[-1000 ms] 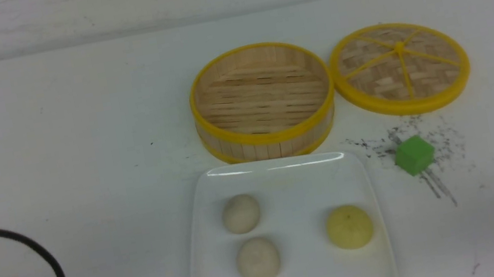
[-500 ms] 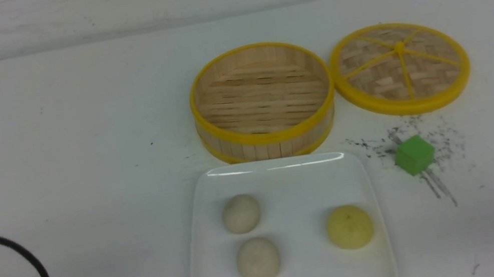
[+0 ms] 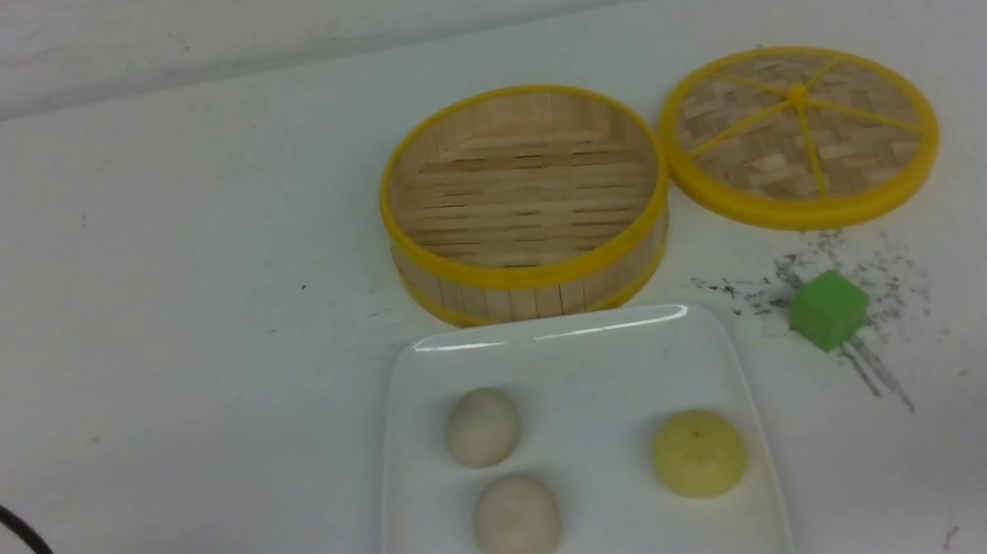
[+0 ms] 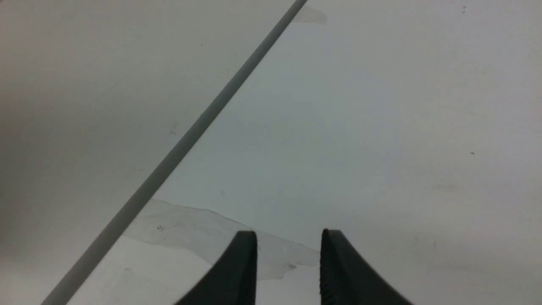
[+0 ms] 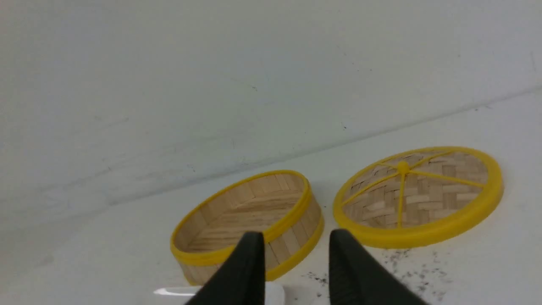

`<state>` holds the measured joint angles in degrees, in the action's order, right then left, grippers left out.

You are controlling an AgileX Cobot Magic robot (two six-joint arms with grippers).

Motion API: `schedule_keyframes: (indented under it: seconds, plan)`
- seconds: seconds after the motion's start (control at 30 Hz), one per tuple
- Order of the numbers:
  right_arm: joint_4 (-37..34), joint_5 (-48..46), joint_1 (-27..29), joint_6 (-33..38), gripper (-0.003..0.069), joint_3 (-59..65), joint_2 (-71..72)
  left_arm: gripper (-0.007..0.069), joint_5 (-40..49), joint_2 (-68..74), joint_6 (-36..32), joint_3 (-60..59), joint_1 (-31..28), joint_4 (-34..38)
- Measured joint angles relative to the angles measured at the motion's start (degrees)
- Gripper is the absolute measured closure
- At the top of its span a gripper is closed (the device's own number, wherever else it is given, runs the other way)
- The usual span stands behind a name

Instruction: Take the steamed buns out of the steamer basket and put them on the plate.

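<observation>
Three steamed buns (image 3: 516,520) sit on the plate (image 3: 557,347), the steamer basket (image 3: 540,284) beyond, while left claw (image 4: 288,237) and right claw (image 5: 296,239) gape, grasping nothing.

Left arm: I cannot see it in my front view; no part of it shows there.
Left gripper (image 4: 288,237): in the left wrist view I see 2 black, tapered fingers (image 4: 243,271) side by side, with a clear gap between their tips.
Left grip: nothing sits between the 2 fingers; the jaws stand parted and empty.
Right arm: I cannot see it in my front view either.
Right gripper (image 5: 296,239): in the right wrist view I see 2 black, tapered fingers (image 5: 243,271), tips apart by a plain gap.
Right grip: I see nothing held; the jaws stand parted, clear of contact.
</observation>
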<state>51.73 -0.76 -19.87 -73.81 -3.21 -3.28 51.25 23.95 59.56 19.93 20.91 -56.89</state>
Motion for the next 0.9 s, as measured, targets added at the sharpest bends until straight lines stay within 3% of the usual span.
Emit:
schedule_keyframes:
  seconds: [0.1,0.13,0.17,0.27,0.53,0.73,0.9]
  plan:
    - [-15.4,-0.9,0.0,21.7,0.0419,0.0,0.0,0.0381,0.0,0.0,0.0,0.0,0.0,0.0]
    - [-16.3,-1.1,0.0,21.7,0.0419,0.0,0.0,0.0381,0.0,0.0,0.0,0.0,0.0,0.0]
    - [-21.6,-2.3,0.0,27.9,0.042,0.0,0.0,0.0381,0.0,0.0,0.0,0.0,0.0,0.0]
    - [-28.6,-5.8,0.0,37.4,0.042,0.0,0.0,0.0381,0.0,0.0,0.0,0.0,0.0,0.0]
    - [-29.6,-15.2,0.0,42.4,0.042,0.0,0.0,0.0381,0.0,0.0,0.0,0.0,0.0,0.0]
    - [-29.7,-16.2,0.0,43.6,0.042,1.7,0.0,0.0381,0.0,0.0,0.0,0.0,0.0,-0.1]
    - [-37.6,-13.3,0.0,51.8,0.0419,4.7,0.0,0.0381,0.0,0.0,0.0,0.0,0.0,-0.2]
